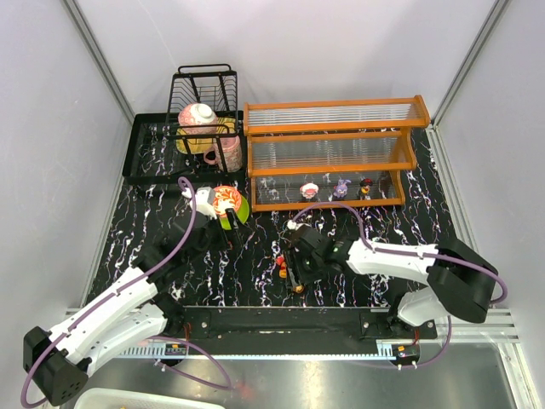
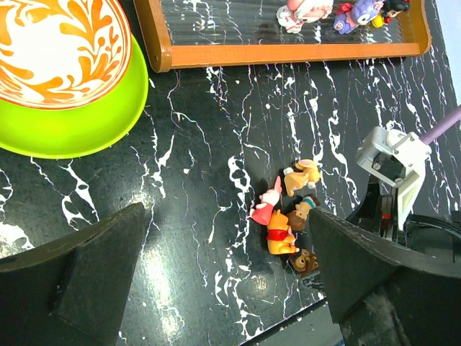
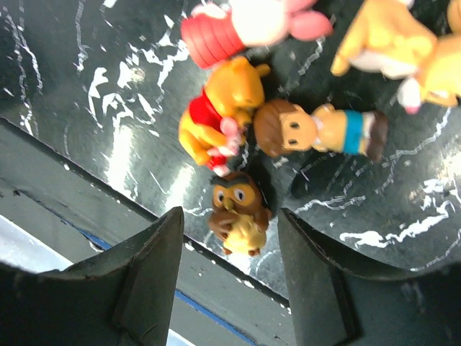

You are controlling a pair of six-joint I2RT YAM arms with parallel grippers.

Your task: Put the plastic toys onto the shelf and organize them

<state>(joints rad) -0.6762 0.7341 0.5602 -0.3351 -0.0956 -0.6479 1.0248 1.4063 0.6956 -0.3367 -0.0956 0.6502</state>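
Note:
Several plastic toys lie in a cluster (image 1: 283, 267) on the black marbled table: a pink pig (image 3: 245, 25), a yellow bear in a red shirt (image 3: 216, 115), a brown-haired boy (image 3: 317, 130), a tan figure (image 3: 403, 50) and a brown owl (image 3: 236, 213). My right gripper (image 3: 230, 249) is open, its jaws on either side of the owl without touching it. My left gripper (image 2: 227, 281) is open and empty just left of the cluster (image 2: 288, 216). The orange shelf (image 1: 332, 153) holds three toys (image 1: 339, 187) on its bottom tier.
A red patterned bowl (image 2: 50, 43) on a green plate (image 2: 86, 130) sits by my left gripper (image 1: 228, 223). A black wire dish rack (image 1: 204, 94) stands at the back left. The table's near edge (image 3: 216, 288) runs just in front of the owl.

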